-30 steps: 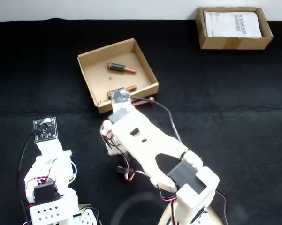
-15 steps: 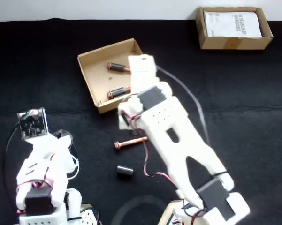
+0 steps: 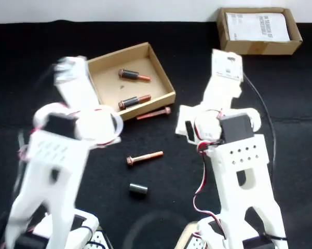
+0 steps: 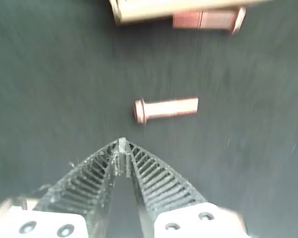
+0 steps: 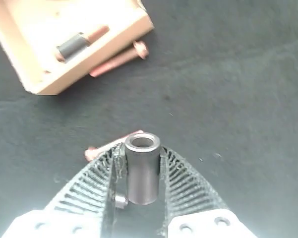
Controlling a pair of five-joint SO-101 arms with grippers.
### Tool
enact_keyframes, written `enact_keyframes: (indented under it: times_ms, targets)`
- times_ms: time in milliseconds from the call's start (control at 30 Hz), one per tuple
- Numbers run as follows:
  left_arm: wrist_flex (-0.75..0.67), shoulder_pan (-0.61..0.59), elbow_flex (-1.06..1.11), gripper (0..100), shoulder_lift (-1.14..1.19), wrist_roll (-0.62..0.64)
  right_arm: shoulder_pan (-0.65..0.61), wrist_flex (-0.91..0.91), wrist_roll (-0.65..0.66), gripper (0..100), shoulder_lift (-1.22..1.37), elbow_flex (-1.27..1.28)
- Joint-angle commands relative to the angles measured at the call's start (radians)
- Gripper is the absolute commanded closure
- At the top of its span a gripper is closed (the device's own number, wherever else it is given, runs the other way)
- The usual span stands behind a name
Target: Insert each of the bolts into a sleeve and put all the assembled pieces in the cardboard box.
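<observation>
Gripping a sleeve (image 5: pixel 142 171) in the right fingers (image 5: pixel 186 188), left fingers (image 4: pixel 153 171) closed empty near the mid-frame bolt (image 4: pixel 166 109); next, probably grasping it.

Cardboard box (image 4: pixel 163 7) cut by the frame edge, loose bolt (image 5: pixel 96 148) partly hidden behind the sleeve (image 5: pixel 142 173) (in the right hand (image 5: pixel 142 149)).
</observation>
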Motion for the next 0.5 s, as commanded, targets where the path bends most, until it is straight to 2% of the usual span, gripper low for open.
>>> enact_keyframes:
  times_ms: [0, 367, 467]
  targets:
    - [0.029, 0.081, -0.091, 99, 0.191, 0.037, 0.038, -0.024, 0.012, 99.1, -0.07, 0.074]
    - [0.026, 0.156, -0.122, 99, 0.665, 0.037, 0.183, -0.232, 0.068, 99.1, -0.189, 0.36]
    - [-0.021, 0.171, -0.122, 99, 0.765, 0.037, 0.211, -0.251, 0.069, 99.1, -0.222, 0.398]
